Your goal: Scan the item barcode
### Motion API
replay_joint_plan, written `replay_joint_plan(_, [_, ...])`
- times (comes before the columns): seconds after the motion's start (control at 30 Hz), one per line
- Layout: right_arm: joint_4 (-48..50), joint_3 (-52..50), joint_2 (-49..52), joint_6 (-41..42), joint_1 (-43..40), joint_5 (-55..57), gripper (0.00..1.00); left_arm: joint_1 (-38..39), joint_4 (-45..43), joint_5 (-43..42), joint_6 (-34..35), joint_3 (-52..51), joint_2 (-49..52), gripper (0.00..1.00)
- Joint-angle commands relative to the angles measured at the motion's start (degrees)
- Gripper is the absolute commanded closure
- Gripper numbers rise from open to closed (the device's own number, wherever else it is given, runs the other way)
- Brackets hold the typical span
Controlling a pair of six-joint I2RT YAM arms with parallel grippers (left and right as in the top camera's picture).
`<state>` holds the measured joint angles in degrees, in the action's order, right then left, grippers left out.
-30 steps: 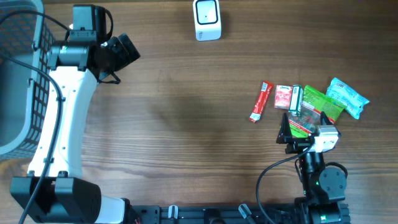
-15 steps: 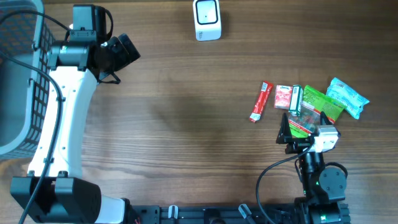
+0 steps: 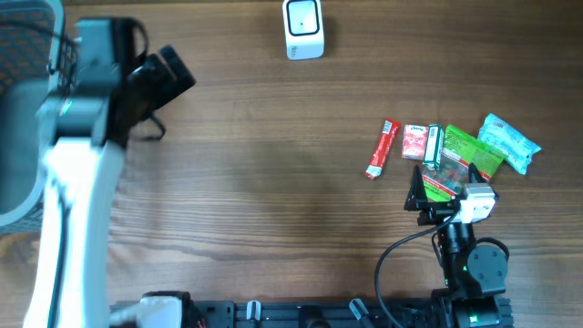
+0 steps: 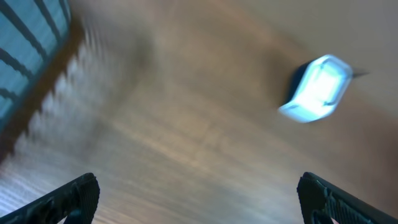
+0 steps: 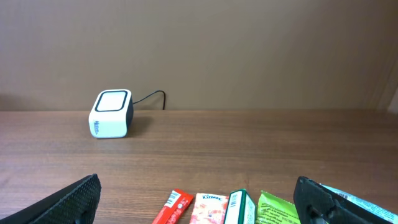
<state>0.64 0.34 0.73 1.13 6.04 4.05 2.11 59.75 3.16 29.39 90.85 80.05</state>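
Observation:
The white barcode scanner (image 3: 303, 29) stands at the table's far edge, and shows as a cabled box (image 5: 112, 114) in the right wrist view and as a blurred shape (image 4: 317, 89) in the left wrist view. At the right lie a red stick packet (image 3: 383, 148), a Kleenex pack (image 3: 415, 142), a green-white box (image 3: 434, 146), a green packet (image 3: 469, 150) and a light blue packet (image 3: 510, 141). My right gripper (image 3: 448, 187) hovers open just before them, with the items (image 5: 211, 208) between its spread fingers. My left gripper (image 3: 168, 77) is open and empty at the far left, over bare wood (image 4: 200, 202).
A grey wire basket (image 3: 27, 109) sits at the table's left edge, beside the left arm, and appears as a blurred blue grid (image 4: 31, 50) in the left wrist view. The scanner's cable runs off behind it.
The left arm has swung to the left and is blurred with motion; its gripper stays open. The right arm and the items have not moved.

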Motion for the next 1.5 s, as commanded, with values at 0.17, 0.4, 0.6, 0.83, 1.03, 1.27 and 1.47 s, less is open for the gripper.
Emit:
replay_joint_plan(0.17, [0.11,-0.04,-0.52,-0.96,-0.35,-0.96,0.0,-0.37,4.48,3.85,-5.05,0.26,-30.08,0.0])
replay_joint_plan(0.4, [0.11,-0.04,-0.52,-0.96,-0.35,-0.98,0.0,-1.81,18.08,3.32,-4.98,-1.95,-46.38,0.0])
replay_joint_plan(0.6, [0.11,-0.04,-0.52,-0.96,-0.35,-0.96,0.0,-2.08,17.81,3.37,-4.98,-10.34,-61.42,0.0])
replay_joint_plan(0.83, [0.11,-0.04,-0.52,-0.94,-0.35,-0.96,0.0,-2.08,3.04,3.39,-5.01,-29.31,-74.9,0.0])
replay_joint_plan(1.03, [0.11,-0.04,-0.52,-0.96,-0.35,-0.96,0.0,-2.05,-33.73,3.08,-4.98,-48.52,-79.8,0.0])
replay_joint_plan(1.27, [0.11,-0.04,-0.52,-0.96,-0.35,-0.96,0.0,-2.05,-64.72,0.72,-4.98,-66.64,-79.8,0.0])
replay_joint_plan(1.47, [0.11,-0.04,-0.52,-0.96,-0.35,-0.96,0.0,-2.05,-72.13,0.72,-4.94,-81.59,-79.82,0.0])
